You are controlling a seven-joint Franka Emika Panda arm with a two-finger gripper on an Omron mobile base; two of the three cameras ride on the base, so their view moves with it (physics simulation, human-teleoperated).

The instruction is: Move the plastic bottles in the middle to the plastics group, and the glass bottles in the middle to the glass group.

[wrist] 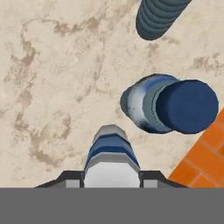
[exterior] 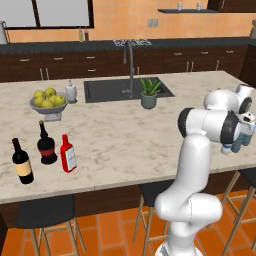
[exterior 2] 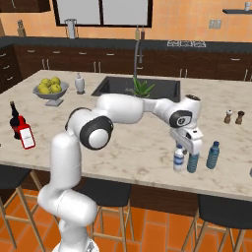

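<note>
My gripper [exterior 2: 183, 147] hangs over the counter's near right edge, shut on the whitish-clear plastic bottle [exterior 2: 178, 160] with the blue label; in the hand view that bottle [wrist: 111, 155] sits between the two finger tips. Right beside it stands a translucent blue bottle [exterior 2: 193, 161] with a blue cap [wrist: 187, 106], and a second blue bottle [exterior 2: 213, 155] stands a little farther right. The red glass bottle [exterior: 68, 154] stands far to the left, next to the squat wine bottle [exterior: 46, 145] and the slim wine bottle [exterior: 22, 162].
The counter's front edge runs close to the blue bottles, with orange floor [wrist: 205, 162] below it. A fruit bowl [exterior: 48, 102], soap dispenser [exterior: 71, 91], sink [exterior: 125, 90] and potted plant [exterior: 149, 93] stand further back. Two shakers [exterior 2: 234, 117] are at the right.
</note>
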